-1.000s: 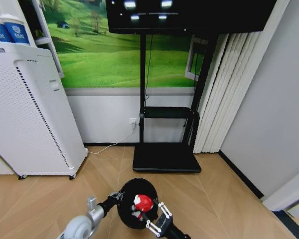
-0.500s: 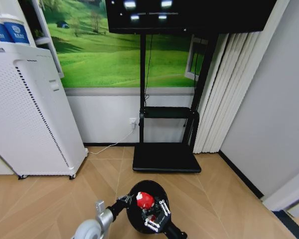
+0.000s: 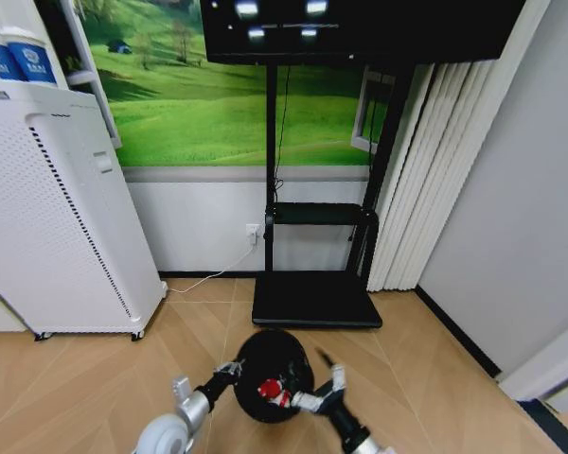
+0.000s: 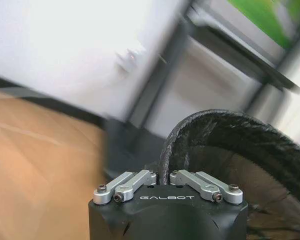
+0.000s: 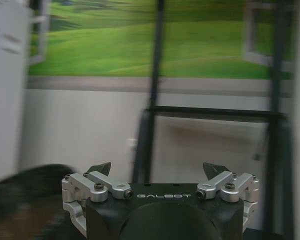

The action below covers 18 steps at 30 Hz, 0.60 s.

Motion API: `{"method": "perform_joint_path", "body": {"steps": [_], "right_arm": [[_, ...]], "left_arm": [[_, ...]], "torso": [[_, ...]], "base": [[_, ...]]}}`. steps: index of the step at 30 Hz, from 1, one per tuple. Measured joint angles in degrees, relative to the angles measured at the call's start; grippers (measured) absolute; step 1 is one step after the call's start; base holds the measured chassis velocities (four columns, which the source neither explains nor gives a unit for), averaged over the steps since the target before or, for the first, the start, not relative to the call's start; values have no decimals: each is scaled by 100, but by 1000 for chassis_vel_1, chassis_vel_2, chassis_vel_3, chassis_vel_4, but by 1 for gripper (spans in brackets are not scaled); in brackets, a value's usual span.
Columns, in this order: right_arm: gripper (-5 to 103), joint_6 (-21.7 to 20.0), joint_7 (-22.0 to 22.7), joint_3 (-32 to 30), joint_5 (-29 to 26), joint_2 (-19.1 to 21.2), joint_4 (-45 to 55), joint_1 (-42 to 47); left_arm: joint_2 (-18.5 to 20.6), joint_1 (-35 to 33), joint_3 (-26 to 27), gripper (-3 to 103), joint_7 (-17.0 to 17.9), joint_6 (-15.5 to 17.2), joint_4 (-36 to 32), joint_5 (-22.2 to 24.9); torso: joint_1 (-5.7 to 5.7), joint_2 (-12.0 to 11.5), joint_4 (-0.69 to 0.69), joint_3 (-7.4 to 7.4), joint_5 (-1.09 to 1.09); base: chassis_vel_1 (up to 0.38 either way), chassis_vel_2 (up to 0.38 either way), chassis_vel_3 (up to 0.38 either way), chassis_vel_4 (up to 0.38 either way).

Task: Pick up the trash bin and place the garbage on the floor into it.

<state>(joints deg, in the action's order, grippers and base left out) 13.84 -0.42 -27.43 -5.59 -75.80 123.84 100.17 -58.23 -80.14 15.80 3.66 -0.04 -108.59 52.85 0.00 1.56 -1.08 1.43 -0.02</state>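
Observation:
In the head view the black mesh trash bin (image 3: 270,364) hangs low over the wooden floor, its mouth tipped toward me. My left gripper (image 3: 229,369) is shut on the bin's left rim. The left wrist view shows the same hold, with the left gripper (image 4: 165,172) pinching the dark rim of the trash bin (image 4: 220,135). A red scrap of garbage (image 3: 268,388) lies inside the bin's mouth. My right gripper (image 3: 310,380) sits at the bin's right edge. In the right wrist view the right gripper (image 5: 157,169) is open with nothing between its fingers, and the blurred bin (image 5: 25,200) is off to one side.
A tall white perforated appliance (image 3: 52,218) stands at the left. A black TV stand (image 3: 314,298) with a flat base stands against the wall straight ahead of the bin. White blinds (image 3: 426,170) and a grey wall (image 3: 521,218) close off the right. Open wooden floor (image 3: 95,378) lies around the bin.
My right gripper has pulled back from over the bin's mouth to its right edge. The red scrap now lies lower in the bin. The bin has shifted slightly.

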Motion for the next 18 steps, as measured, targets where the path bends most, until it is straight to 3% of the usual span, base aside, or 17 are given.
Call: {"method": "perform_joint_path", "body": {"steps": [2,3,6,7,9,10,12,13,15,17,18], "right_arm": [[100,-230,393,-560,-395,-115,-243,-349],[100,-230,393,-560,-395,-115,-243,-349],[100,-367,753,-1141,-414,-102,-561,-683],[100,-367,753,-1141,-414,-102,-561,-683],[100,-318,1051,-1307,-400,-104,-960,-899],[100,-318,1051,-1307,-400,-104,-960,-899],[100,-251,1135,-1391,-397,-110,-1309,-1071],[100,-251,1135,-1391,-397,-110,-1309,-1071],[100,-273,1160,-1625,-527,-150,-1531,-1199],[100,-274,1148,-1859,-610,-195,-1561,-1204],[100,-274,1124,-2095,-691,-220,-1589,-1209]], "left_arm": [[-146,-240,483,6,651,-47,-346,-9],[-146,-240,483,6,651,-47,-346,-9],[-365,-677,1357,6,1283,203,-753,-66],[-365,-677,1357,6,1283,203,-753,-66],[-566,-1156,2049,6,1585,384,-1012,-51],[-566,-1156,2049,6,1585,384,-1012,-51],[-822,-1724,2701,6,1698,566,-1255,-43],[-822,-1724,2701,6,1698,566,-1255,-43],[-1188,-2441,3232,6,1881,740,-1585,155],[-1248,-2567,3360,6,2027,786,-1725,312],[-1286,-2666,3481,6,2153,835,-1862,501]], "torso": [[0,0,2,0,4],[0,0,2,0,4],[0,0,1,0,3],[0,0,1,0,3],[0,0,1,0,0],[0,0,1,0,0],[0,0,1,0,5],[0,0,1,0,5],[0,0,8,0,1],[0,0,8,0,2],[0,0,1,-1,2]], "base": [[0,0,0,0],[0,0,0,0],[0,0,0,0],[0,0,0,0],[0,0,0,0],[0,0,0,0],[0,0,0,0],[0,0,0,0],[0,0,0,0],[0,0,0,0],[0,0,0,0]]}}
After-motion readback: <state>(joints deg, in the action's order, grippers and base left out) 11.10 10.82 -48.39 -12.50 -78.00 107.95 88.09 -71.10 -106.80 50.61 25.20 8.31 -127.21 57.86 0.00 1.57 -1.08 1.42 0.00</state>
